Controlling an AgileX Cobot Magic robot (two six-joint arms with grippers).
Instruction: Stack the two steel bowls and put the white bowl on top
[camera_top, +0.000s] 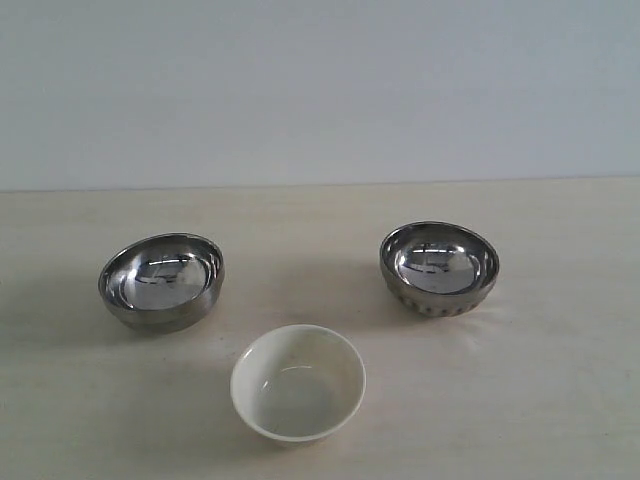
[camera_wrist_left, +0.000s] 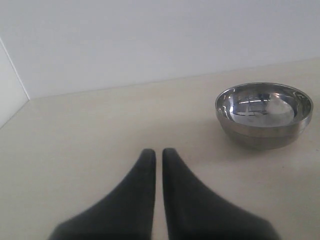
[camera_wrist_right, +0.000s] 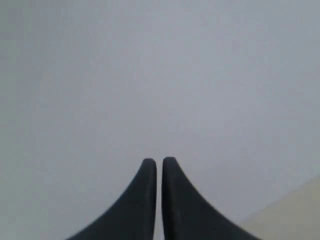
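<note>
Exterior view showed three bowls on the pale beige tabletop (camera_top: 560, 420): two of steel and one white. None were stacked; each stood upright, mouth up, apart from the others.

The smooth steel bowl (camera_top: 161, 280), round and mirror-shiny with a plain outer wall, sat on the left side of the table. Its inside reflected dark and bright bands. The ribbed steel bowl (camera_top: 439, 268) was also round and mirror-shiny, of similar size, with fine vertical ribs around its lower outside. It sat on the right, roughly level with the first and well apart from it. The white bowl (camera_top: 298, 383), a plain glossy round one without markings, stood nearer the camera than both, between them across the table and touching neither. A bare pale grey wall (camera_top: 320, 90) rose behind the table.

Each wrist view showed one gripper, two in all. The left gripper (camera_wrist_left: 156, 152) had its two black fingers drawn together, only a thin slit between the tips, with nothing clasped. It hung over bare tabletop with the smooth steel bowl near but clear of it. The right gripper (camera_wrist_right: 156, 162) was likewise clenched on nothing, seen against the grey wall with only a corner of the tabletop showing.
</note>
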